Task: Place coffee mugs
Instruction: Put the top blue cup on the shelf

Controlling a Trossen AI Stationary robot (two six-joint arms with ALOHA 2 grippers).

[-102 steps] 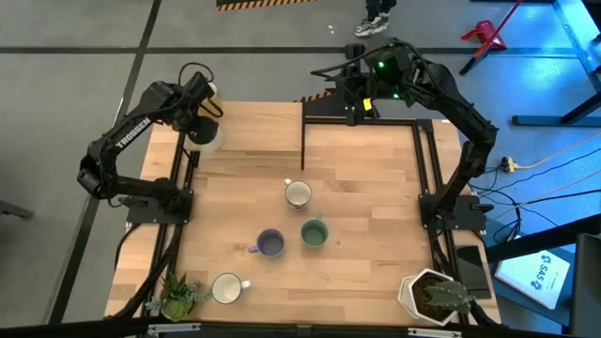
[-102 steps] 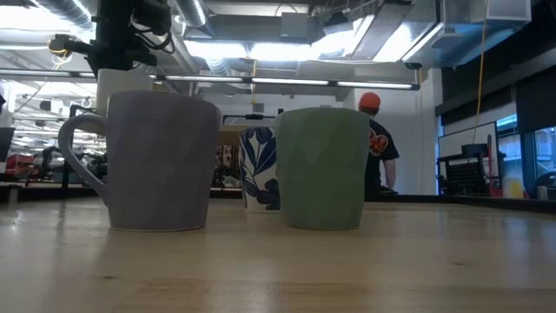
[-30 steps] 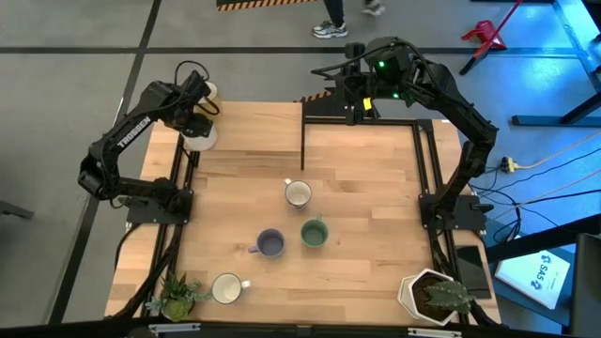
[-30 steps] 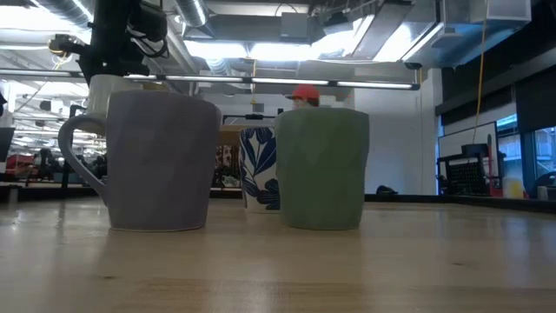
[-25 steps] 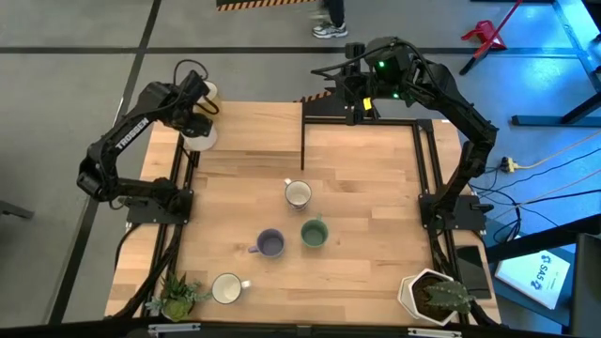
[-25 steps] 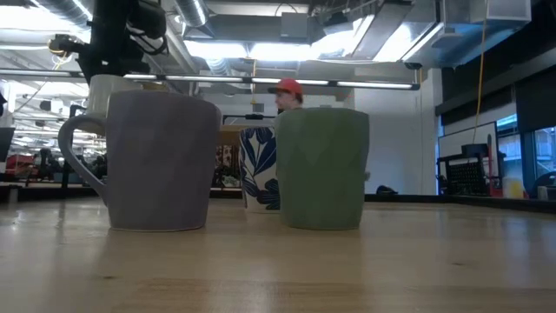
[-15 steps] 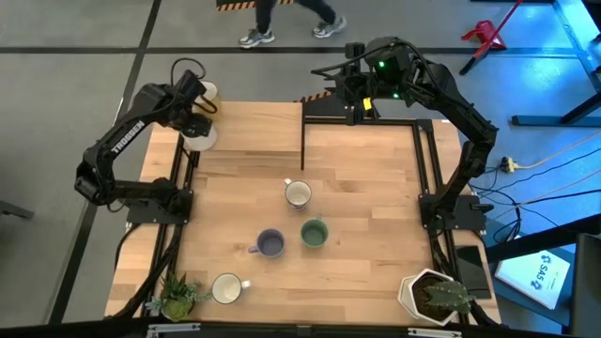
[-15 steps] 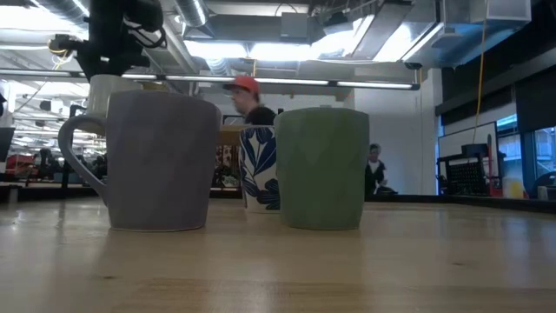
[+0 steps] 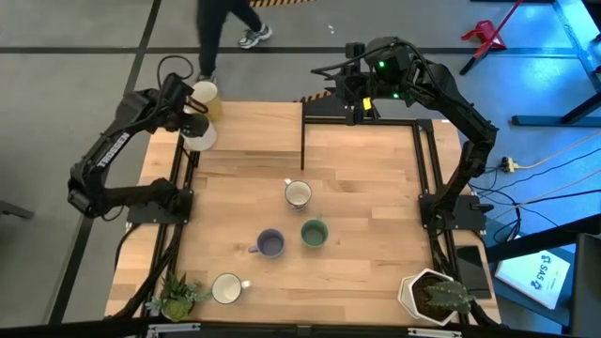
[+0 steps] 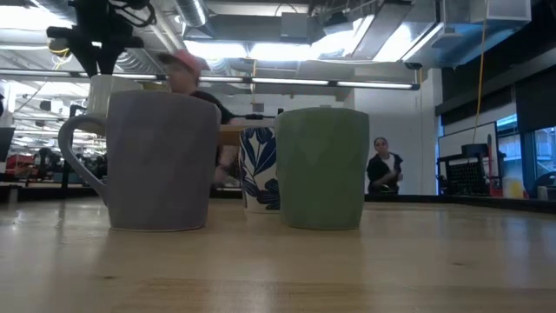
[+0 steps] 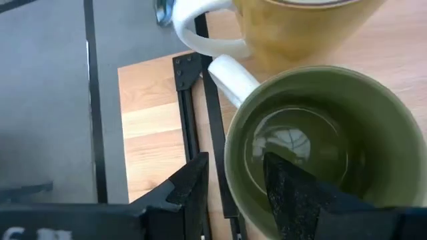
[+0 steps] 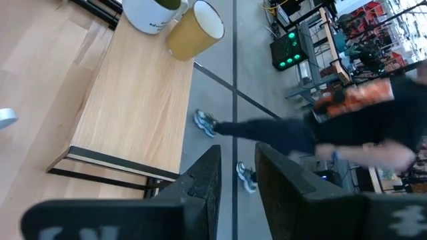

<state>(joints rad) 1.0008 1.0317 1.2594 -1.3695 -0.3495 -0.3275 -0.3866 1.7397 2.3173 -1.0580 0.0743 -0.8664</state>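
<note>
I logged the left gripper (image 11: 230,193) at the table's (image 9: 357,207) far left corner, fingers astride the rim of the olive green mug (image 11: 313,143), 1 inside and 1 outside, touching the pale yellow mug (image 9: 204,94). 4 mugs stood mid-table: cream (image 9: 298,193), purple-blue (image 9: 270,243), sage green (image 9: 314,233), white (image 9: 226,287). The right gripper (image 12: 233,173) hung open beyond the table's far edge.
</note>
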